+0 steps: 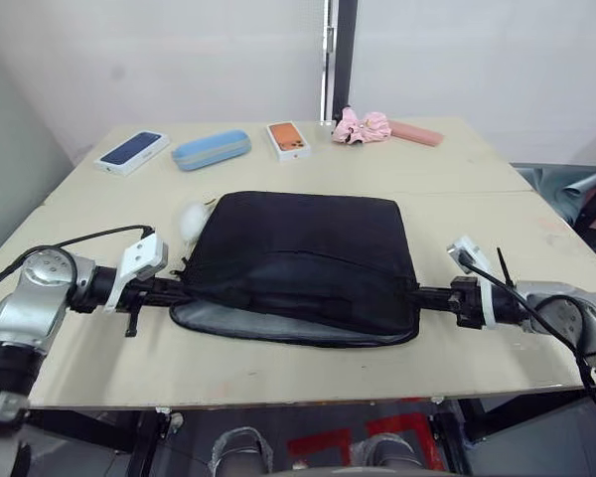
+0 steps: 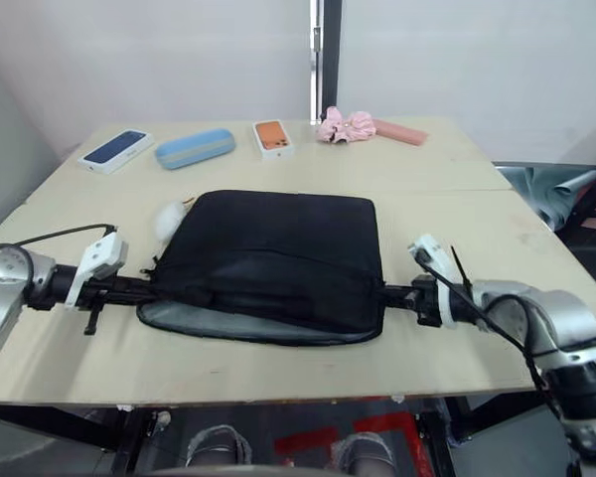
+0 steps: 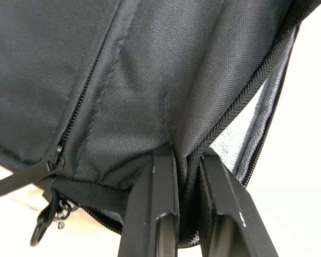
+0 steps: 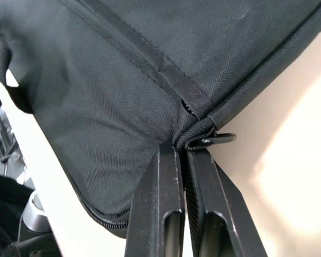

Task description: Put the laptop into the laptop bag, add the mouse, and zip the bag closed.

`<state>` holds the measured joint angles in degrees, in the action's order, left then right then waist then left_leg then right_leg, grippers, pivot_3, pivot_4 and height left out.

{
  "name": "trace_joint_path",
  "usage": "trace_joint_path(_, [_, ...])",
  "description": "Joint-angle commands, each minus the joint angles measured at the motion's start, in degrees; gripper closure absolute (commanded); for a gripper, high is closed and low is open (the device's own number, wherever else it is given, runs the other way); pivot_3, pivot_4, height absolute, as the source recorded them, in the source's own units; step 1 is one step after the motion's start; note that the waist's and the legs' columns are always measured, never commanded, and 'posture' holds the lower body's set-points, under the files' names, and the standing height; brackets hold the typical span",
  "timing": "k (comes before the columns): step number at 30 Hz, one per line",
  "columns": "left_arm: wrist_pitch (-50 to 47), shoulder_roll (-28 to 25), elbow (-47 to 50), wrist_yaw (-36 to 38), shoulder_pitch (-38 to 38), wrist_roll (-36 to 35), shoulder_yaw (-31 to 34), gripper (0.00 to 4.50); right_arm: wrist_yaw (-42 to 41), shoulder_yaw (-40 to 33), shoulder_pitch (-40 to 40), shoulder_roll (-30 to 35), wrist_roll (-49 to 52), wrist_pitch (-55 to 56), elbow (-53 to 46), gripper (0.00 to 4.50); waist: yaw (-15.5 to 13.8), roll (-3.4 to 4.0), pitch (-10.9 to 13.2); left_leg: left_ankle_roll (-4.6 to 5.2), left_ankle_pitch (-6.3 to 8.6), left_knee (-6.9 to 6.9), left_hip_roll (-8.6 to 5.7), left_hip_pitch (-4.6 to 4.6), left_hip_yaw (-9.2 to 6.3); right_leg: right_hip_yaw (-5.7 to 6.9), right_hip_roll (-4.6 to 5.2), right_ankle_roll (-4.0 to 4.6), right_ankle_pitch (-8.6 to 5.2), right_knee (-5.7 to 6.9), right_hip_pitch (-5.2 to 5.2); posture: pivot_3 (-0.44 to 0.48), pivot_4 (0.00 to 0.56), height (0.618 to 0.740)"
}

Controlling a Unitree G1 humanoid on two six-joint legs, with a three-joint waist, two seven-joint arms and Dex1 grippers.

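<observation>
A pale wooden table (image 1: 477, 199) stands before plain white walls (image 1: 179, 60), with a dark vertical post (image 1: 343, 55) behind its far edge.

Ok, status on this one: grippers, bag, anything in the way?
Left gripper and right gripper both shut on laptop bag edges. Front zip gaping, grey lining showing. White puffy lump touching bag's far-left corner.

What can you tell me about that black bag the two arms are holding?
The black soft woven-fabric laptop bag lies flat on the pale wooden table, its near edge unzipped, showing grey lining. Zip tracks and pull tabs run along its seams. The left gripper pinches fabric at the bag's open left corner; the right gripper pinches the opposite corner by a metal ring. A white object rests beside its far-left corner.
</observation>
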<state>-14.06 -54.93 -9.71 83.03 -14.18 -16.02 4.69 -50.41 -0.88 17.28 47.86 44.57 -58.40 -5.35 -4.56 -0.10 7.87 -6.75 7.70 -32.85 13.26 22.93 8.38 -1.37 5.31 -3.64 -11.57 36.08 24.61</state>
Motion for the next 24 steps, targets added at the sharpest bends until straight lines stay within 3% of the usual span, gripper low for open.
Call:
trace_joint_path(1, [-3.08,-0.78,5.06,-1.22,2.55,-1.85,0.84,4.09,-3.97,0.43,2.08,0.53,-0.46,1.55,-0.94,4.46,-0.64,0.0,0.0,0.0,0.0,0.0,0.0,0.0,0.0,0.01,0.0,0.01,-0.01,0.0,0.0,0.0,0.15,0.74])
trace_joint_path(7, [1.23,1.68,4.07,-4.17,1.86,-0.73,-0.05,4.09,-8.73,-2.68,-1.3,4.04,-0.07,1.7,-4.48,4.46,-1.35,0.01,0.0,0.01,0.0,-0.02,0.0,0.0,0.01,-0.02,0.0,0.02,-0.01,0.02,0.0,0.0,0.15,0.74])
trace_joint_path(15, [-3.13,5.15,5.74,-3.69,-2.41,-3.46,-2.99,4.09,-8.91,-6.83,-6.49,5.91,-0.79,2.47,-4.64,4.46,-2.13,0.01,0.01,0.04,-0.01,-0.11,-0.03,0.0,0.0,-0.04,0.03,0.04,0.01,0.09,-0.01,0.0,0.15,0.74])
trace_joint_path(20, [-3.53,5.02,4.37,-2.57,-4.16,-2.52,-4.68,4.09,-7.73,-6.51,-4.34,4.44,-3.51,4.65,0.04,4.46,-1.63,0.01,0.01,0.04,-0.01,-0.13,-0.03,0.01,0.01,-0.06,0.03,0.04,0.01,0.1,-0.01,0.0,0.15,0.74])
trace_joint_path(24, [3.18,6.01,-2.36,-3.98,-8.62,2.28,-6.92,4.09,-7.34,-5.35,-0.35,2.28,-6.38,7.98,4.02,4.46,-1.47,0.01,0.01,0.05,-0.02,-0.16,-0.03,0.02,0.0,-0.05,0.03,0.04,0.01,0.16,0.01,0.0,0.15,0.74])
